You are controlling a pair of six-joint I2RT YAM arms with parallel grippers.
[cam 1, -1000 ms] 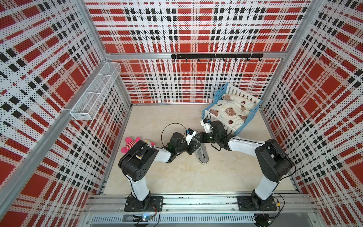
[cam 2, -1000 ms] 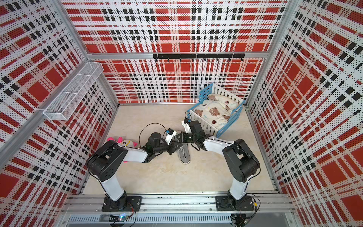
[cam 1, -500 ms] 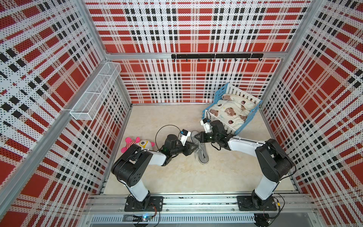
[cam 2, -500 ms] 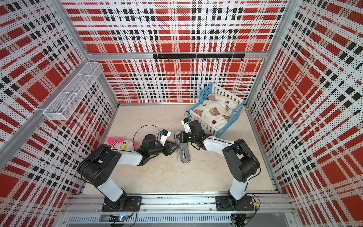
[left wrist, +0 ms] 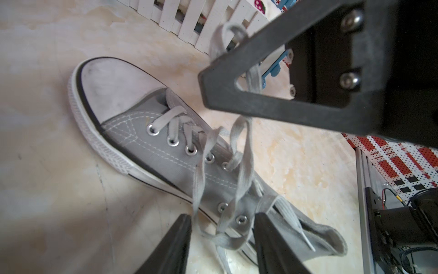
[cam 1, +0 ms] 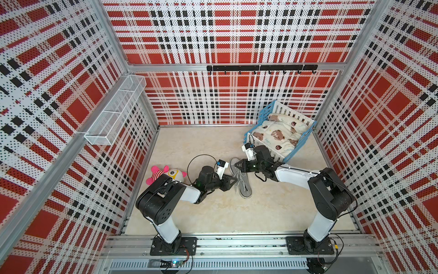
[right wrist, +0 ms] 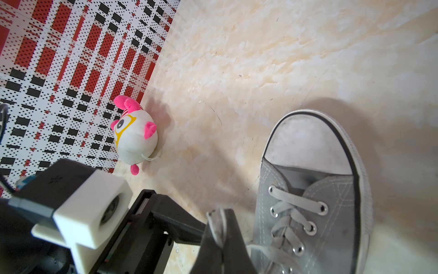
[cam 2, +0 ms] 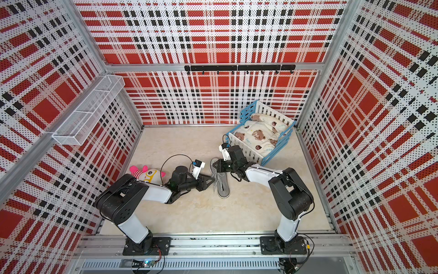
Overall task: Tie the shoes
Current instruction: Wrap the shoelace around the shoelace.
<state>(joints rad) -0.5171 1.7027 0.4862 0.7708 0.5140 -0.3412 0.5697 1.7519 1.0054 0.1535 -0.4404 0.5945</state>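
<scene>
One counter (cam 1: 213, 213), one crib (cam 1: 303, 141) in its far right corner, one shoe (cam 1: 245, 189) mid-counter, one plush (cam 1: 174, 175) by the left wall; the near counter lies open. My left elbow has swung back, uncovering the plush. Left end effector (left wrist: 222, 215) wide, lace (left wrist: 244, 166) hanging between; right end effector (right wrist: 221, 220) pinches a raised lace loop

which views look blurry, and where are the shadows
Left wrist view: shoe sharp, left gripper soft, near the lens. Right wrist view: shoe casts a soft shadow on the floor; right gripper, pinching a lace, looks soft. Both top views: evenly lit, sharp.
</scene>
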